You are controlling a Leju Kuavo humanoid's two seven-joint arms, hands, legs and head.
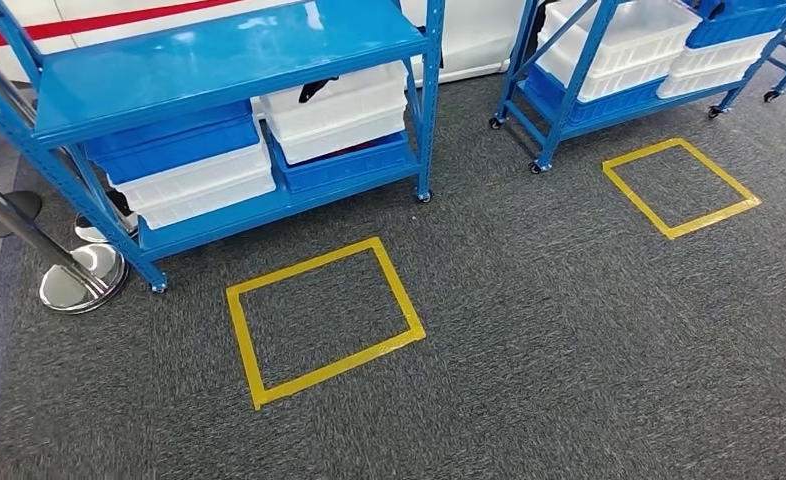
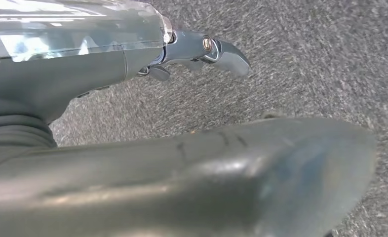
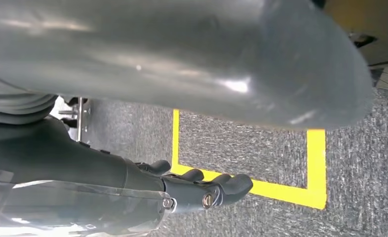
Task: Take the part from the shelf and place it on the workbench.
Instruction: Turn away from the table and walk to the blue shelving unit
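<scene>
– Bins, how many stacks on the near shelf (image 1: 219,55)?
– Two on its lower level. Left stack (image 1: 184,165): blue over white. Right stack (image 1: 339,125): white over blue.
– Anything in them?
– A dark thing (image 1: 318,88) pokes out of the top white bin on the right. I cannot tell if it is the part.
– Other shelves?
– Two more, the far shelf (image 1: 569,95), also with white and blue bins, and a third partly seen at the right edge. So three shelves, and two full yellow squares on the carpet: near square (image 1: 324,320), far square (image 1: 681,187), plus a bit of a third.
– Hands?
– Left robot hand (image 2: 182,54) hangs over carpet, fingers loose, holding nothing. Right robot hand (image 3: 197,190) hangs over a yellow square's corner, likewise holding nothing.
</scene>
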